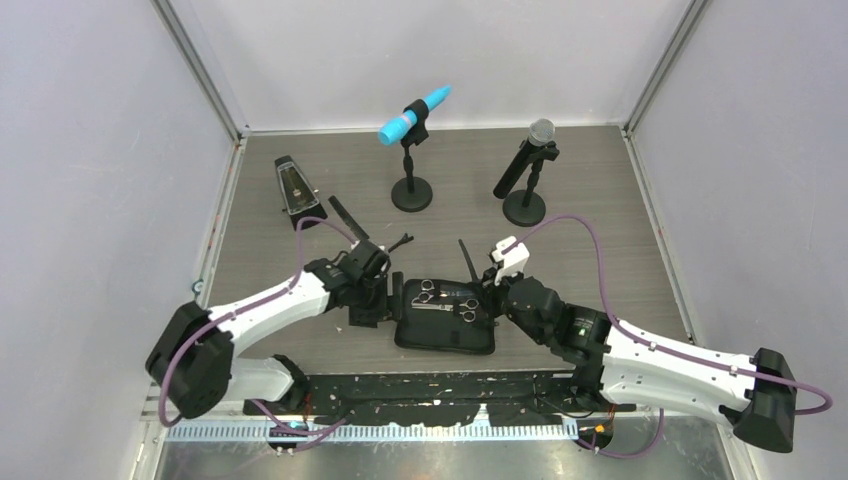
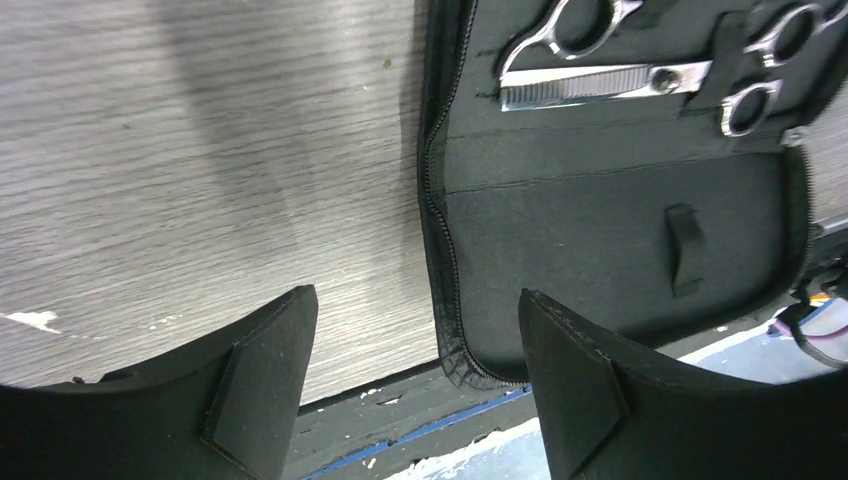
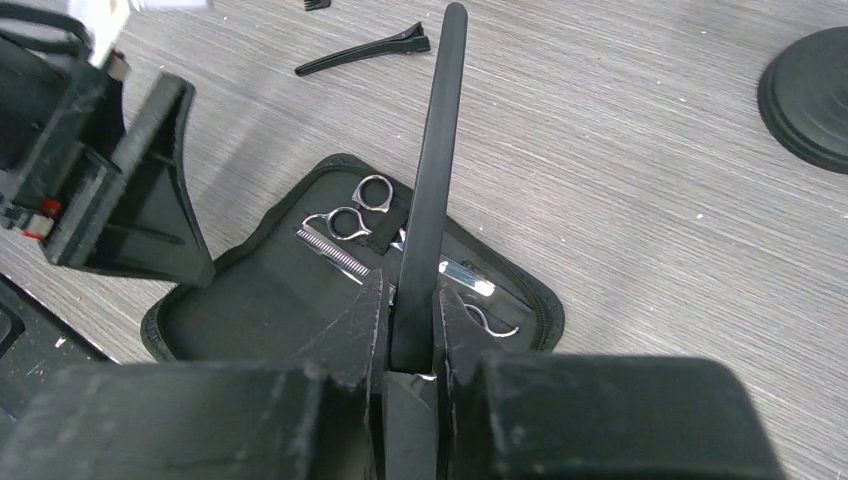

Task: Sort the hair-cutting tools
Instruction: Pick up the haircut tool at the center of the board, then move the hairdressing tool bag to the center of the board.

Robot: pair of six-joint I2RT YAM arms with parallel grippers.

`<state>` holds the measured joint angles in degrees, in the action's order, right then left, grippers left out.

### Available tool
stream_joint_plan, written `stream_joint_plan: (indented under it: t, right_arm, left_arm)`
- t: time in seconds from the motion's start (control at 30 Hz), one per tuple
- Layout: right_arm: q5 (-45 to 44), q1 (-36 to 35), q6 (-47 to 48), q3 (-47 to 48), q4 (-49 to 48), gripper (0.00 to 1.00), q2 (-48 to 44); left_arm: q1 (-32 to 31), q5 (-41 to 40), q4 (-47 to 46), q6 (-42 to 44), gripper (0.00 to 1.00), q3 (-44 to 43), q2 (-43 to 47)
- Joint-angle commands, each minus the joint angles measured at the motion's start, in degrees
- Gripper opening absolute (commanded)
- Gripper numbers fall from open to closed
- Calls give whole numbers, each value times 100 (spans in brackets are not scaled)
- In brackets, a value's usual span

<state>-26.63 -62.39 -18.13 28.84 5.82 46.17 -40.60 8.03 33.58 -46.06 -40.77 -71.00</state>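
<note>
The right hand (image 3: 408, 310) is clamped on one end of the long black comb (image 3: 430, 160). Its flat faces are pinched between the two fingers, and the rest stands out past the fingertips over the open zip case (image 1: 440, 338) in the centre of the top view. The left hand (image 2: 415, 310) has its fingers well apart and holds nothing. It sits low at the left edge of the case, with the zip running between its fingertips.

Inside the case, the thinning scissors (image 2: 600, 78) lie across the upper part of the left wrist view. A second pair of scissors (image 2: 752, 105) is just beside them at the upper right. One hair clip (image 3: 365, 55) lies on the tabletop (image 3: 650, 180) beyond the case, at the top of the right wrist view.

The comb looks light, stiff and smooth, so it should not bend under the grip. Held by its end, though, it is a long lever, and it could swivel between the pads if its free tip catches the soft fabric. A hold nearer its middle, across the flat sides, would likely steady it. The scissors are probably heavier and slick, and best taken across the blades near the pivot.
</note>
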Motion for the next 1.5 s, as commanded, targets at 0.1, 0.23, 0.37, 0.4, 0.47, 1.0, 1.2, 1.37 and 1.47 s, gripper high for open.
stream_joint_plan:
  t: [0.1, 0.23, 0.37, 0.4, 0.47, 1.0, 1.2, 1.37, 1.47]
  right_arm:
    - [-351, 60, 141, -71, 163, 5, -287]
    - [-281, 69, 195, -67, 164, 5, -294]
    - [-182, 69, 323, 8, 303, 5, -289]
    - [-157, 69, 352, 49, 335, 5, -282]
    - [-64, 69, 463, 123, 428, 5, -266]
    - [2172, 70, 363, 703, 1285, 5, 857]
    - [2777, 69, 209, 667, 1375, 5, 1425]
    - [3132, 69, 171, 640, 1357, 5, 1855]
    - [3226, 67, 136, 601, 1277, 5, 2154]
  left_arm:
    - [-232, 404, -1, -245, 67, -172, -816]
    - [-242, 552, -74, -246, 50, -255, -1202]
    - [-230, 276, -157, -218, 22, -431, -1390]
    - [-229, 56, -136, -182, 16, -522, -1413]
    - [-165, -397, -37, -110, 9, -784, -1515]
    - [571, -1507, -208, 629, 44, -1507, -1803]
    - [474, -1729, 307, 549, 72, -1442, -974]
    - [-34, -1733, 752, 331, 64, -1598, -614]
    - [-233, -1260, 579, 119, 54, -1560, -659]
